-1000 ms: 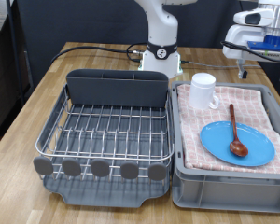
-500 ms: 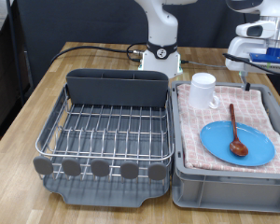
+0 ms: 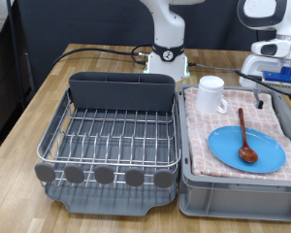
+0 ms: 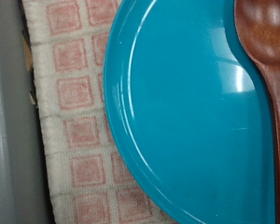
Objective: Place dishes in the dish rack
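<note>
The round bright-blue plate (image 3: 246,149) lies on the pink checkered cloth in the grey crate, with the reddish-brown wooden spoon (image 3: 242,131) lying across it. The white mug (image 3: 211,95) stands upside down at the crate's far left corner. The dish rack (image 3: 112,136) sits at the exterior view's left with nothing in it. My gripper (image 3: 263,88) hangs above the crate's far right part, behind the plate and spoon, holding nothing that shows. The wrist view looks down on the plate (image 4: 187,112) and the spoon's bowl (image 4: 266,56); no fingers show there.
The grey crate (image 3: 233,194) with the pink checkered cloth (image 3: 272,112) stands right beside the rack. The cloth (image 4: 70,121) and the crate's wall (image 4: 5,140) also show in the wrist view. The robot base (image 3: 168,53) stands behind the rack, with a black cable on the wooden table.
The hand has come down and shifted towards the exterior view's right, closer over the crate. The plate, spoon, mug and rack have not moved.
</note>
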`<action>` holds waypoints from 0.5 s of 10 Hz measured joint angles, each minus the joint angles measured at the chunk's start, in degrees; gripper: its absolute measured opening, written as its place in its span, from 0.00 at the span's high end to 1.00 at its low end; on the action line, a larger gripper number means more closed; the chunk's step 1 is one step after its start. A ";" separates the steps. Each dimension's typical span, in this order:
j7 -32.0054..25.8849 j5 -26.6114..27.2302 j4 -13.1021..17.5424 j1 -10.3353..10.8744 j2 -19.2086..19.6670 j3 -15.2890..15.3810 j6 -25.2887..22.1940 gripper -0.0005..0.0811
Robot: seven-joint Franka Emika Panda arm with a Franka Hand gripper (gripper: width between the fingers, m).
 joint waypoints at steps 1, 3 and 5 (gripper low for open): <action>0.50 -1.10 -0.01 0.04 0.51 -0.20 0.01 0.01; 0.49 -2.19 -0.48 -0.05 1.38 -1.00 1.05 0.01; 0.48 -3.02 -1.91 -0.39 1.75 -2.26 3.45 0.01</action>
